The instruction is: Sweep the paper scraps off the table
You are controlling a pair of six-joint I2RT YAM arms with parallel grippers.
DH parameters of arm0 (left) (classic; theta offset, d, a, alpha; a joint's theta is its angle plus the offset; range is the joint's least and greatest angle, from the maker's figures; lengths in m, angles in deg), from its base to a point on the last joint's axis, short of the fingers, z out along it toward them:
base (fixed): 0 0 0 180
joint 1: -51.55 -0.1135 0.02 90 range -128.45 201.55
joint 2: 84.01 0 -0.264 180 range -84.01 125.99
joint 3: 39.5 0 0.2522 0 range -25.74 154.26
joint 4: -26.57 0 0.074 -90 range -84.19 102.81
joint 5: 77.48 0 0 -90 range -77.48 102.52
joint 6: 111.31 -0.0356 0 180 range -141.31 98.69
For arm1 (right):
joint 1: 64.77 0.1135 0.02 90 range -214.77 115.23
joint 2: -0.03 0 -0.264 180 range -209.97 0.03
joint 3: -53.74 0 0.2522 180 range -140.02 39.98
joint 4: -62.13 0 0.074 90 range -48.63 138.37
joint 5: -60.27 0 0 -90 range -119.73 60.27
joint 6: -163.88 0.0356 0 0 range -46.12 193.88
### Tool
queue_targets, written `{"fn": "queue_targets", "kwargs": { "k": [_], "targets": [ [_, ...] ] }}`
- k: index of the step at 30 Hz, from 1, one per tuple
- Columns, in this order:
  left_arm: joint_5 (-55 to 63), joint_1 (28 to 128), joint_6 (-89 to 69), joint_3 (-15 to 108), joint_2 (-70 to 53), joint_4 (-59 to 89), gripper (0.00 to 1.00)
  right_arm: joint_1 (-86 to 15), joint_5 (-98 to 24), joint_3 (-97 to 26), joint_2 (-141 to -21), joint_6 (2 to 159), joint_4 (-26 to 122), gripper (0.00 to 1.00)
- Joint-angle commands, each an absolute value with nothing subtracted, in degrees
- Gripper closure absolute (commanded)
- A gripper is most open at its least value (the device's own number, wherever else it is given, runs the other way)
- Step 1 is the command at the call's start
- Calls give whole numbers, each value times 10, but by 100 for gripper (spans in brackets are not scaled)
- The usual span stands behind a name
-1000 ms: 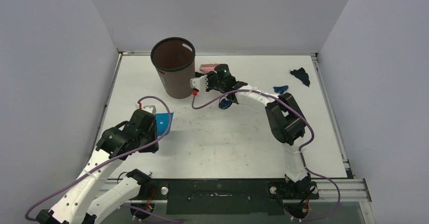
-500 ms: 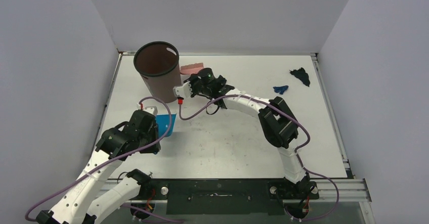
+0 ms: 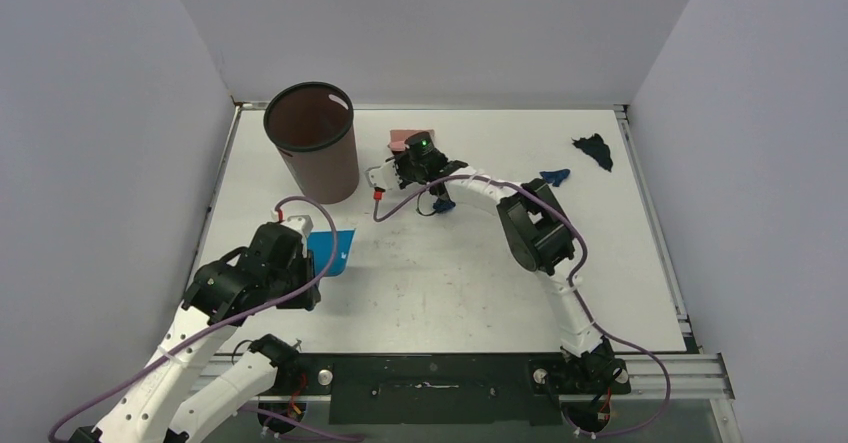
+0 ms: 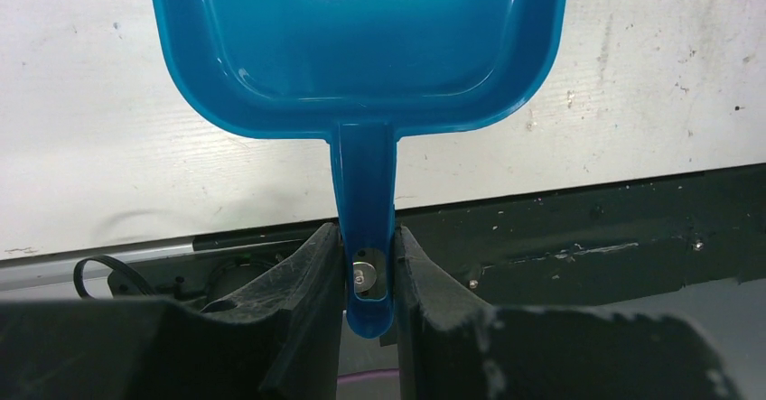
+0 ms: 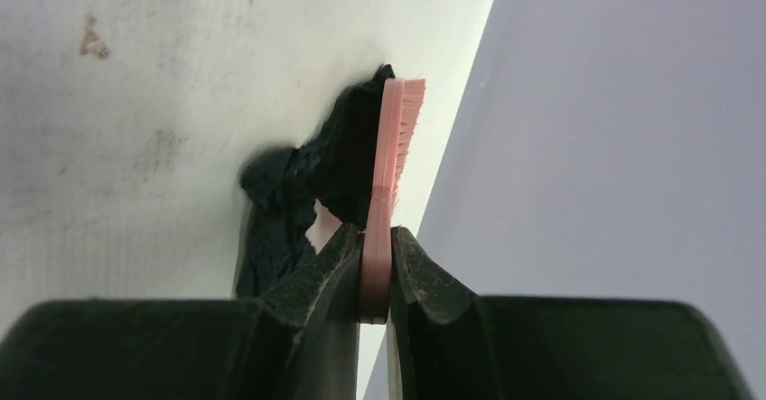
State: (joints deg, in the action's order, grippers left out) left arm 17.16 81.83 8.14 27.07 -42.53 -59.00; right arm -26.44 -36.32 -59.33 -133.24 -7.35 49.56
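Observation:
My left gripper (image 4: 368, 278) is shut on the handle of the bright blue dustpan (image 4: 361, 39), which is held above the table (image 3: 450, 283) at the near left (image 3: 332, 251). At the far middle, my right gripper (image 5: 377, 274) is shut on the pink hand brush (image 5: 390, 174), held on edge with its bristles facing away from a dark paper scrap (image 5: 298, 192). From above, the brush (image 3: 410, 140) shows just beyond the right gripper (image 3: 414, 155). A small blue scrap (image 3: 444, 204) lies under that arm. Two more scraps lie at the far right, one blue (image 3: 555, 175) and one dark (image 3: 594, 150).
A tall brown bin (image 3: 313, 153) stands open-topped at the far left, just left of the right wrist. Grey walls enclose the table on three sides. A metal rim (image 3: 655, 223) runs along the right edge.
The brown bin has shifted left. My right gripper swung left with the brush, then came back a little to the right. The left arm and dustpan edged slightly nearer and right.

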Motion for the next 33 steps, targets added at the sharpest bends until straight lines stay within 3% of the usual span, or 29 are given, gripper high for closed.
{"fn": "queue_targets", "kwargs": {
  "k": [1, 13, 21, 26, 33],
  "targets": [
    [150, 819, 69, 277, -423, -577, 100, -251, -356, -580, -1259, -36, 375, 95],
    [106, 824, 26, 286, -353, -540, 100, -246, -435, -426, -1067, 134, 187, 95],
    [89, 834, -4, 285, -319, -504, 100, -337, -519, -461, -946, 265, 186, 95],
    [92, 840, -49, 299, -260, -484, 100, -382, -412, -471, -944, 416, 263, 95],
    [109, 868, -67, 350, -135, -469, 100, -385, -276, -528, -1008, 558, 225, 95]
  ]
}}
